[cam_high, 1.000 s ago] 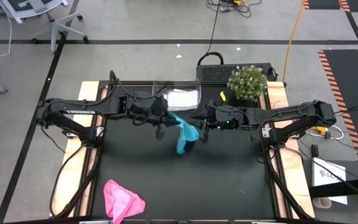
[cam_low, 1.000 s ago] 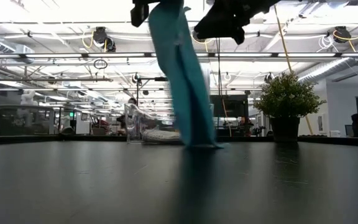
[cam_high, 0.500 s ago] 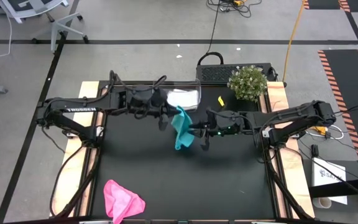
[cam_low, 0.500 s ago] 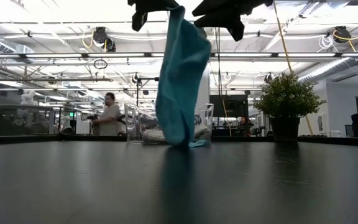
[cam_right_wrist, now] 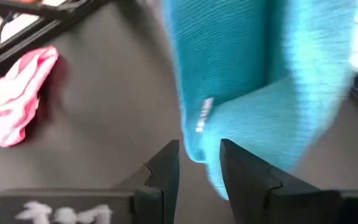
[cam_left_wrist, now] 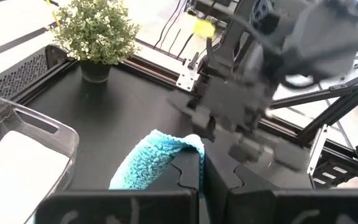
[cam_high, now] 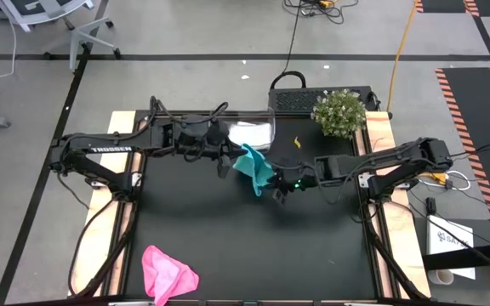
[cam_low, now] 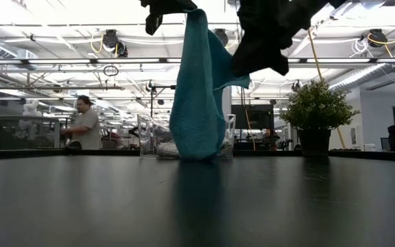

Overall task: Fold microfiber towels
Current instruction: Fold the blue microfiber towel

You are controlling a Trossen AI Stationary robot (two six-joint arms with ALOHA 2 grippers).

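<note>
My left gripper (cam_high: 233, 159) pinches teal towel (cam_high: 255, 167) | right gripper (cam_right_wrist: 197, 163) open beside it | pink towel (cam_high: 167, 272) at tabletop's front edge

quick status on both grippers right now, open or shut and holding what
Left gripper: shut on the teal towel, holding it up by a corner.
Right gripper: open, fingers either side of the towel's hanging edge, not clamped.

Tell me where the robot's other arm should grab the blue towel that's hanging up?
Probably the bottom hanging edge of the teal towel. The left tool pinches its top corner shut, so the cloth dangles in a long drape, bottom near the table. The right tool, open beside the cloth, could close on that loose lower edge from its own side, where nothing blocks it.
</note>
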